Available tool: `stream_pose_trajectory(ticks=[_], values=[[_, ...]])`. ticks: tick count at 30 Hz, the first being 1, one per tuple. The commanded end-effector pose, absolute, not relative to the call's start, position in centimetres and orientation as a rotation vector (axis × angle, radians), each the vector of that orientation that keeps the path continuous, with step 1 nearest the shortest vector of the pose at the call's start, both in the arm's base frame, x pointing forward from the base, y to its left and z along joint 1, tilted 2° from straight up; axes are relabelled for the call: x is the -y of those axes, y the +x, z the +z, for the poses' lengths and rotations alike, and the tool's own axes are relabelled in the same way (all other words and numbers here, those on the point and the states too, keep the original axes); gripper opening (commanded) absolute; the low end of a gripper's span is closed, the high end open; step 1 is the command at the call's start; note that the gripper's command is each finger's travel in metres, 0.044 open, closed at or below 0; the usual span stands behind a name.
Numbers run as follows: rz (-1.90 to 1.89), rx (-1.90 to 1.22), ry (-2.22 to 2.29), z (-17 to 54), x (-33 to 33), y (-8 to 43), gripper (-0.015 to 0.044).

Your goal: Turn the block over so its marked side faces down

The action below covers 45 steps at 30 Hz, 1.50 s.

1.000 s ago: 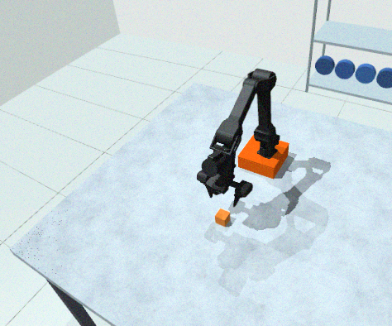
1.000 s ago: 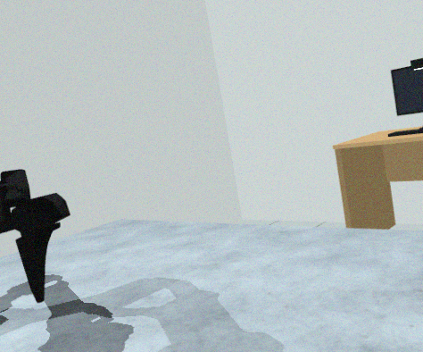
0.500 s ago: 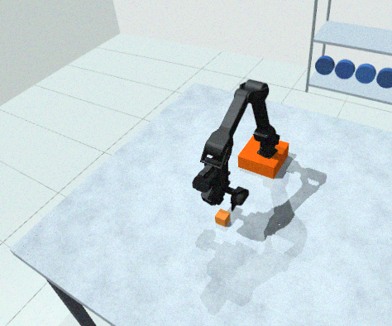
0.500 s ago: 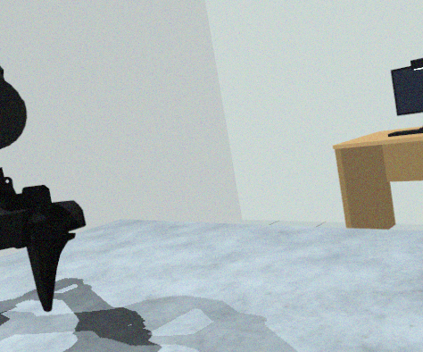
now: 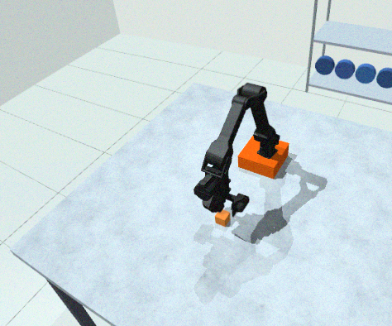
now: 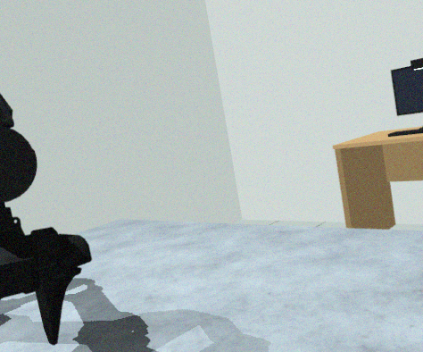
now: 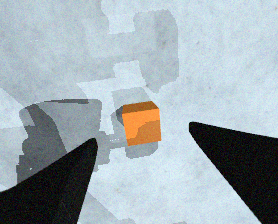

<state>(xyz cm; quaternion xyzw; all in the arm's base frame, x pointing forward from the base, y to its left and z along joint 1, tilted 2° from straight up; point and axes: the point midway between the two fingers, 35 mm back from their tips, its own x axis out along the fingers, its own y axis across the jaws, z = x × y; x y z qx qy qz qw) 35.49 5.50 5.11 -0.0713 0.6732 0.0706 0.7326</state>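
Gripper [image 7: 142, 150] hangs above block, fingers spread wide, holding nothing; you see both fingertips flanking block without touching. Table [image 5: 330, 242] carries arm's orange base [image 5: 263, 156] toward far edge. Block [image 5: 222, 218] rests on table mid-surface, just beside gripper; marked side not discernible.

table [image 5: 144, 233]: mottled pale grey-blue, stone-like, matt
block [image 7: 142, 123]: orange, smooth, matt, patchy shading on one face
gripper [image 7: 145, 165]: black, matt, plastic-looking
base [image 5: 255, 162]: orange, smooth, matt
desk [image 6: 369, 185]: tan, wood-like, flat finish
shelf [image 5: 351, 39]: thin grey metal-looking frame
floor [image 5: 61, 101]: pale smooth tiles
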Motion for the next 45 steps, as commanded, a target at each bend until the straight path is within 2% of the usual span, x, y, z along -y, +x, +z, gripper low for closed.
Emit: stream_pose_trajectory(ticks=[1, 20, 29, 45], values=[[0.148, -1.496, -0.158, 4.2, -5.4, 35.3, 0.0440], [0.147, -1.496, -0.158, 1.5, -5.4, 35.5, 0.0440], [0.147, -1.496, -0.158, 1.5, -5.4, 35.5, 0.0204], [0.147, -1.496, -0.158, 1.5, -5.4, 35.5, 0.0097]])
